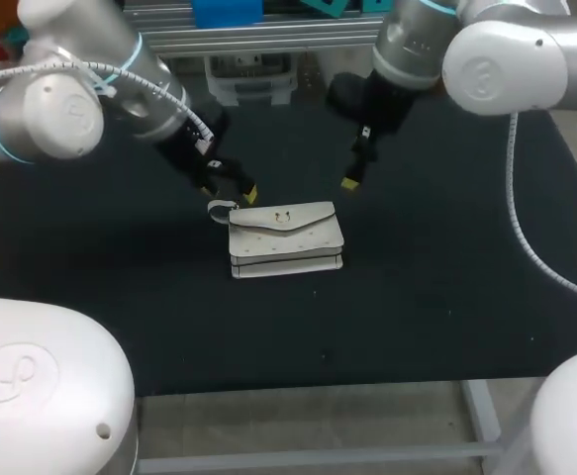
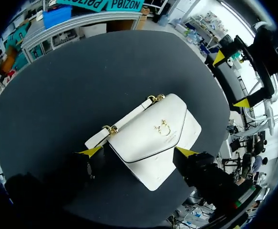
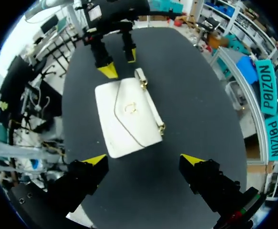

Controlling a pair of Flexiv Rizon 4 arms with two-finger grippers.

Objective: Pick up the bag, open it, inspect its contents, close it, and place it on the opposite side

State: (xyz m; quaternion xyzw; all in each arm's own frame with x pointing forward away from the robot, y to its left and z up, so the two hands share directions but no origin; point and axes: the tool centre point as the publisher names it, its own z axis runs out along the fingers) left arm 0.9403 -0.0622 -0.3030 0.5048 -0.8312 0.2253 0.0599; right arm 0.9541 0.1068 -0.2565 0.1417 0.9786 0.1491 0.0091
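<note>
A white flap bag (image 1: 286,237) with a gold clasp and a short strap lies closed in the middle of the black table. My left gripper (image 1: 231,193) hovers open at its back left corner, by the strap loop. In the left wrist view the bag (image 2: 153,133) lies under and between the spread fingers of the left gripper (image 2: 139,152). My right gripper (image 1: 357,163) hangs open above and behind the bag's right end. Through the right wrist view, the bag (image 3: 129,117) lies ahead of the right gripper (image 3: 143,160), with the left gripper (image 3: 118,63) beyond it.
The black tabletop (image 1: 446,297) extends well to both sides of the bag. Its front edge (image 1: 308,388) runs close to the robot's base. Both arms lean in over the back half of the table.
</note>
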